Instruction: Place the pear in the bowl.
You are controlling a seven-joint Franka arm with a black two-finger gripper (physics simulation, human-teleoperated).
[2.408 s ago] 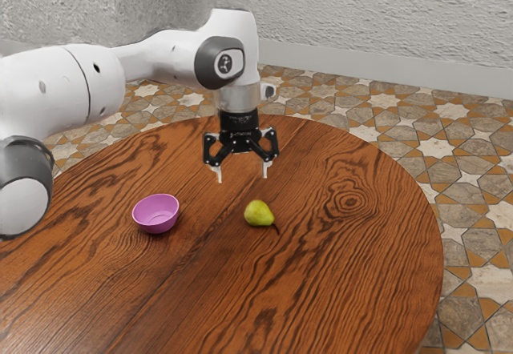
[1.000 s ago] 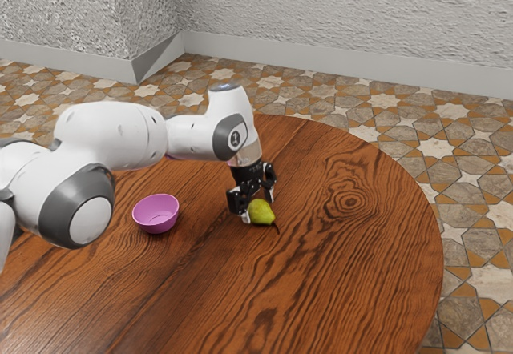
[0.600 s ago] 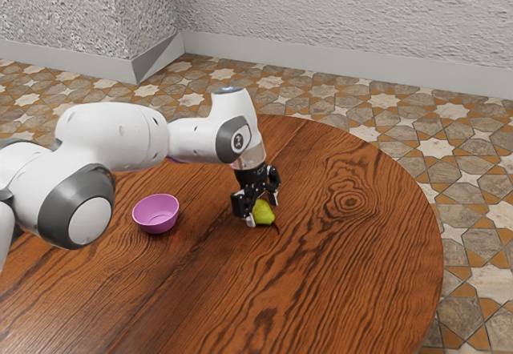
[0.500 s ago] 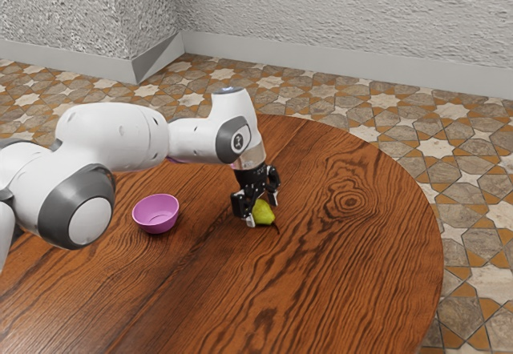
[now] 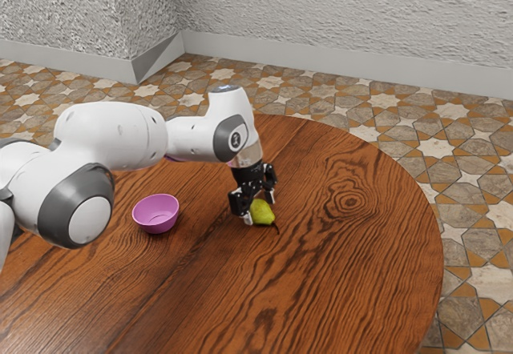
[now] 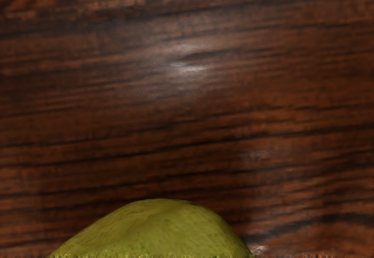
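At twelve o'clock in the exterior view, a rough pale wall (image 5: 345,18) backs the tiled floor (image 5: 477,166) and round, grained table (image 5: 345,282). My gripper (image 5: 259,211) stands with jaws spread, the bowl (image 5: 156,224) at nine o'clock, the pear (image 5: 263,213) tabletop-bound between them; closing off-centre on its rounded flank could roll it free.

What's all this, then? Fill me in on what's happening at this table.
A Franka arm has its black claw down around a green pear on the round wooden table. I can't tell whether it has a firm grip. The pear is at table level, and its bowl, the pink one, sits apart from it, nearer the exterior view's left. The pear is not yet in the bowl.
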